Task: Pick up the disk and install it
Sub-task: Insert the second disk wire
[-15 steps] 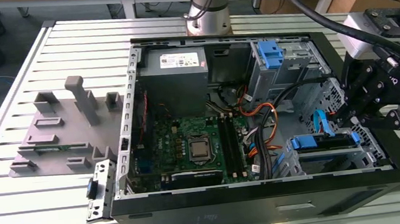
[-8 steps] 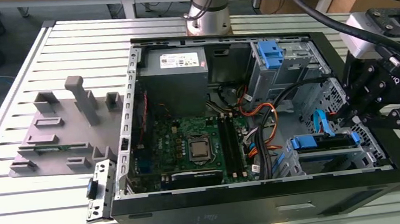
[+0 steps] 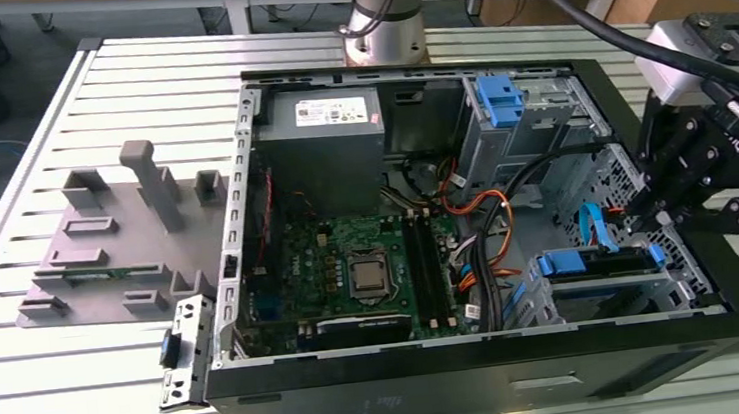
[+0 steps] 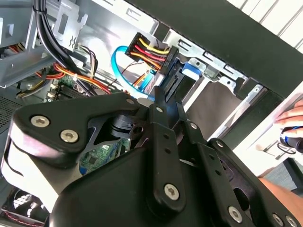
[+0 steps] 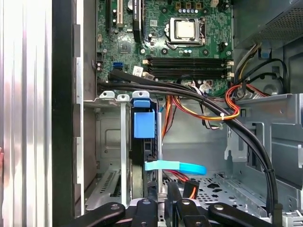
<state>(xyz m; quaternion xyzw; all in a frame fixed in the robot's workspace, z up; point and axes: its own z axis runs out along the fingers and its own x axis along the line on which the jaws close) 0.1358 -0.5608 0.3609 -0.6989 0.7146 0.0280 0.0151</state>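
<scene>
The disk sits in the drive bay at the front corner of the open computer case, on the exterior view's right, with its blue side rails showing. My gripper hangs over the disk's outer end. In the first wrist view the disk is edge-on under its blue rail tab, and my gripper has its black fingers drawn in beside the disk's near edge. In the second wrist view my gripper points at the disk, just below a plug with red and yellow wires.
A thick black cable bundle and orange wires cross beside the bay. A light blue flat cable lies close to the fingers. The motherboard and grey power-supply box fill the case. A grey parts fixture stands outside. A person's hand rests beyond the case.
</scene>
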